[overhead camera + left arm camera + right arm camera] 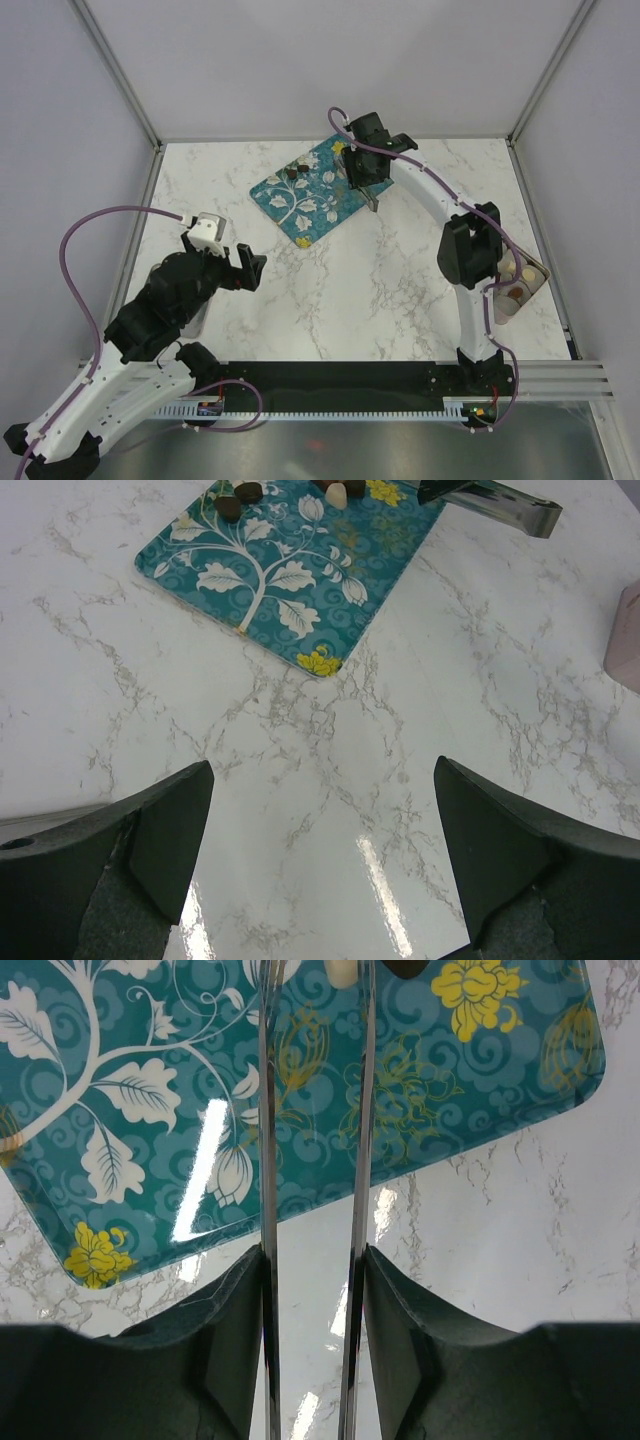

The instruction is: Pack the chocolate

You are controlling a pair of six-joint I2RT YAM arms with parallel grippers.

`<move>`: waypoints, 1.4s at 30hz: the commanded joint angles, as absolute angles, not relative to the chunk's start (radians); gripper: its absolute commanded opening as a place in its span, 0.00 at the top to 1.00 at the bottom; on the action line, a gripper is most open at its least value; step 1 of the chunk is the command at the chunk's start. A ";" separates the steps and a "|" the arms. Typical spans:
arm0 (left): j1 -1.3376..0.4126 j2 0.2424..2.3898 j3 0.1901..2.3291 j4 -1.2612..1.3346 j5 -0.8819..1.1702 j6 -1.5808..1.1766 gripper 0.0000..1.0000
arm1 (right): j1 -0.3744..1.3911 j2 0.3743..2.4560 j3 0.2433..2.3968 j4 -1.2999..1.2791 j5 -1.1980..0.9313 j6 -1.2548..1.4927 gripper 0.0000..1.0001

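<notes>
From above, the chocolate (299, 181) lies as small pieces on the far part of the teal tray (310, 210). The right gripper (365, 188) at the tray's right edge clamps the tongs (372, 204), and the left gripper (245, 272) hangs spread well off the tray's near side. The left wrist view shows dark pieces and a cream one at the tray's far end. The right wrist view has the tongs' arms narrow over the tray, a cream piece between them; whether it is pinched, I cannot tell.
</notes>
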State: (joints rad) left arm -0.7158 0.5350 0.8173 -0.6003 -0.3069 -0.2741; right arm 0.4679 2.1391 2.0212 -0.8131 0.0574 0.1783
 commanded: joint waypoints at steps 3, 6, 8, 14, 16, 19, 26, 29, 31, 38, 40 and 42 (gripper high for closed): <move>-0.721 0.545 0.816 -0.586 -0.333 -0.268 0.00 | 0.471 2.167 2.033 -0.741 0.083 0.179 0.51; -0.721 0.546 0.816 -0.586 -0.333 -0.267 0.00 | 0.471 2.175 2.013 -0.712 0.087 0.186 0.51; -0.721 0.546 0.816 -0.586 -0.333 -0.267 0.00 | 0.471 2.192 2.013 -0.706 0.089 0.195 0.50; -0.721 0.554 0.816 -0.584 -0.334 -0.267 0.00 | 0.472 2.230 2.006 -0.698 0.081 0.222 0.50; -0.719 0.558 0.816 -0.584 -0.334 -0.267 0.00 | 0.472 2.243 2.003 -0.696 0.081 0.229 0.50; -0.721 0.560 0.816 -0.584 -0.333 -0.265 0.00 | 0.472 2.255 2.000 -0.695 0.078 0.233 0.50; -0.719 0.566 0.816 -0.584 -0.336 -0.265 0.00 | 0.477 2.276 2.009 -0.689 0.074 0.235 0.50; -0.721 0.566 0.818 -0.583 -0.336 -0.265 0.00 | 0.479 2.286 2.016 -0.690 0.072 0.236 0.50; -0.721 0.568 0.816 -0.583 -0.337 -0.265 0.00 | 0.483 2.286 2.016 -0.690 0.074 0.236 0.51; -0.719 0.566 0.816 -0.583 -0.336 -0.265 0.00 | 0.502 2.267 1.997 -0.710 0.109 0.251 0.57; -0.721 0.569 0.818 -0.583 -0.333 -0.267 0.00 | 0.506 2.237 1.976 -0.727 0.142 0.294 0.59; -0.721 0.571 0.818 -0.584 -0.328 -0.267 0.00 | 0.506 2.185 1.913 -0.738 0.166 0.368 0.60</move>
State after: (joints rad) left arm -0.7158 0.5632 0.8169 -0.6003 -0.3130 -0.2737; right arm 0.4976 2.2707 1.9656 -0.7132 0.1127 0.2707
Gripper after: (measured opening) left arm 0.993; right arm 0.439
